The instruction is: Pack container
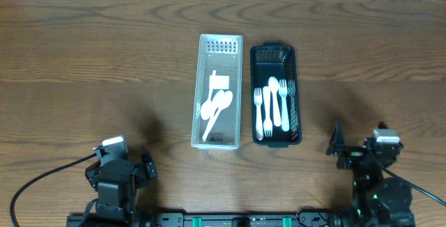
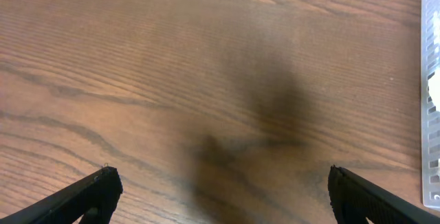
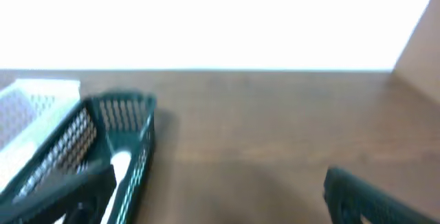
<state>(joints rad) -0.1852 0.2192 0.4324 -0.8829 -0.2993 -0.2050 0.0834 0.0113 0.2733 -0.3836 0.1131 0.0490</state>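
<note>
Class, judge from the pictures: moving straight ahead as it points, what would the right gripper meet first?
Probably nothing: the right gripper faces bare wooden table; the black plastic mesh basket lies left of its line.

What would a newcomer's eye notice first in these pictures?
Two long baskets stand side by side in the middle of the table: a white basket holding white spoons, and to its right a black basket holding white forks. Near the front edge, the left gripper and the right gripper are open and empty.

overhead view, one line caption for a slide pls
Clear bin of spoons beside a black basket of forks on a wooden table.
</note>
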